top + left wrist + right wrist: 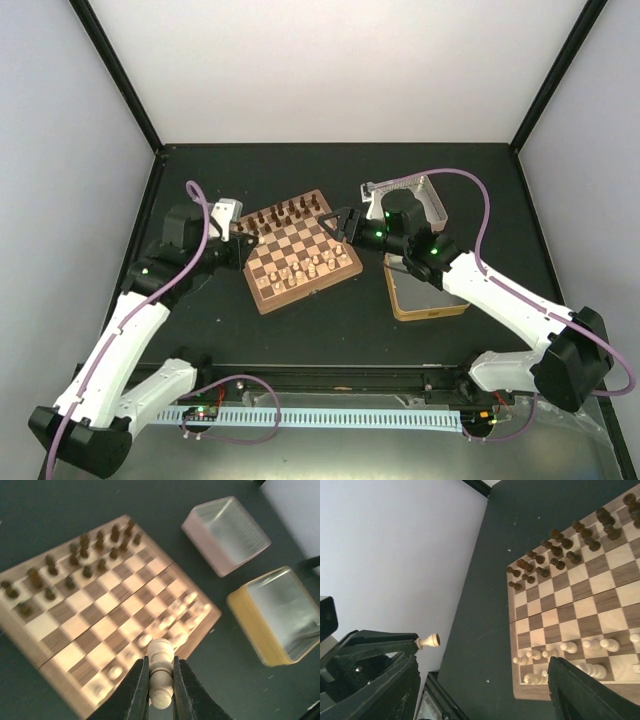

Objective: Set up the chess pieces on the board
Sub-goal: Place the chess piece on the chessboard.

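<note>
- The gold rectangular metal tin (244,620) and the pinkish-silver square tin lid (200,540) sit open side up, off to the right of the left gripper (161,680). Their shiny insides and outer side walls show.
- The left gripper pinches one small pale cream wooden chess piece (161,655) tight between its two black fingers.
- The square wooden checkered chessboard (100,615) lies below and ahead of this gripper.
- More pale cream pieces (580,650) stand on the rows near this gripper. The dark brown pieces (555,555) stand on the far rows.
- The left arm (120,330) bends at the elbow and reaches to the board's left corner.
- The right gripper (340,225) has its fingers spread wide. It hangs over the board's right corner, with pale pieces just below it.
- The right arm (500,295) stretches over the gold tin.
</note>
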`<control>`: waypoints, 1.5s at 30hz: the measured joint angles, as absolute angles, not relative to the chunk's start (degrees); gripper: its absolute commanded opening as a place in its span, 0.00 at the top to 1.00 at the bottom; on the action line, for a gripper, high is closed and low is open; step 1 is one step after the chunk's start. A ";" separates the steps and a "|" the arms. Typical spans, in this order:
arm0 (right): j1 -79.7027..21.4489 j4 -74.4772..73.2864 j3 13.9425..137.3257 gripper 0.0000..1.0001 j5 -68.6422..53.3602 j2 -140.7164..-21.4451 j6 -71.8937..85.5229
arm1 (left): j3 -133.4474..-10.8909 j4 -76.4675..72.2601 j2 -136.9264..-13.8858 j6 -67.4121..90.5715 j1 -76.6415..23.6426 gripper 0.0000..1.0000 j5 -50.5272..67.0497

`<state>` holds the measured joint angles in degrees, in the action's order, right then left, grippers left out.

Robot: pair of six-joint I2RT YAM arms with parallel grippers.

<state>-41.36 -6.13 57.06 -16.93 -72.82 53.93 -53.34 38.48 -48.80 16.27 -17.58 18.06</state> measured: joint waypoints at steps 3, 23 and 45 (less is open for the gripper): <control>-41.36 -7.73 57.19 0.29 -15.55 -72.82 52.86 | -54.28 43.86 -50.94 13.98 -17.58 0.91 14.63; -41.36 -13.04 57.54 0.29 -11.09 -73.12 51.03 | -57.23 58.74 -63.81 12.19 -18.11 0.93 10.31; -41.23 -19.27 57.21 0.29 0.30 -70.89 50.98 | -69.10 58.37 -78.04 16.29 -34.89 0.93 7.49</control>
